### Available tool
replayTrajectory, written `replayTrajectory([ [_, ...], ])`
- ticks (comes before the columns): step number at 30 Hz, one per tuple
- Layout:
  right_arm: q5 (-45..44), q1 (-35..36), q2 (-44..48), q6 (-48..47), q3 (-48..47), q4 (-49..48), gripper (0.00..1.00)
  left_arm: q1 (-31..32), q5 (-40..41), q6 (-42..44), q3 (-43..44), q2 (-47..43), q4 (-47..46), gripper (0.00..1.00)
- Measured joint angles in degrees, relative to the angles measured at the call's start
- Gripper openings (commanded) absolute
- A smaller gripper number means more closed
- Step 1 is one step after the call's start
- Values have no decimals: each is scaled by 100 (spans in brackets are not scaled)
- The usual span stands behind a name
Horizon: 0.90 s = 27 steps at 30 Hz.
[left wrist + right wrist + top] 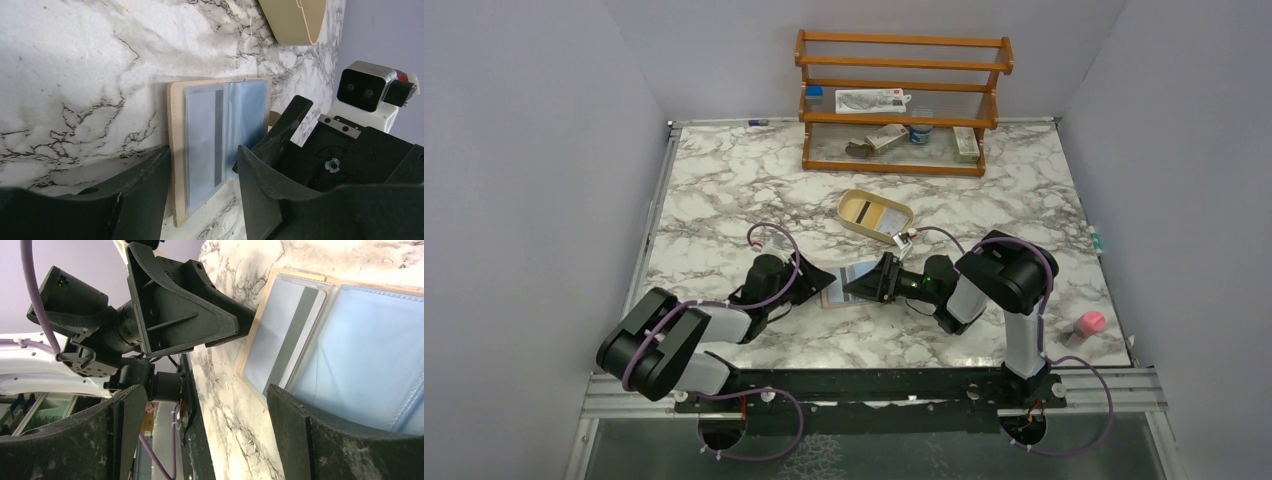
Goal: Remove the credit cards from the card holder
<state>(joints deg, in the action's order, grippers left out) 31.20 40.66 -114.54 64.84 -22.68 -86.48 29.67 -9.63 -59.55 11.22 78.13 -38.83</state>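
The two arms meet in the middle of the marble worktop [724,180]. The left end effector [822,284] is part way open and grips nothing. The right end effector [871,285] is wide open and empty.

The card holder [848,284] lies open and flat between them. It is at 3 o'clock from the left one and at 9 o'clock from the right one.

The grey card [204,145] with the dark band is tucked in the half by the left end effector. In the left wrist view its long side points to 12 o'clock. I think the left arm is nearer to it.
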Motion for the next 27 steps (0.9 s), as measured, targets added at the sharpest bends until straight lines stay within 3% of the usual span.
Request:
replayTrajectory([
  [12,2,0,-2,9,26,-15,95,-225,-175,-354,-505,-348,-50,23],
  [27,28,0,-46,116,68,-44,95,-229,-323,-393,-562,-66,-396,21],
])
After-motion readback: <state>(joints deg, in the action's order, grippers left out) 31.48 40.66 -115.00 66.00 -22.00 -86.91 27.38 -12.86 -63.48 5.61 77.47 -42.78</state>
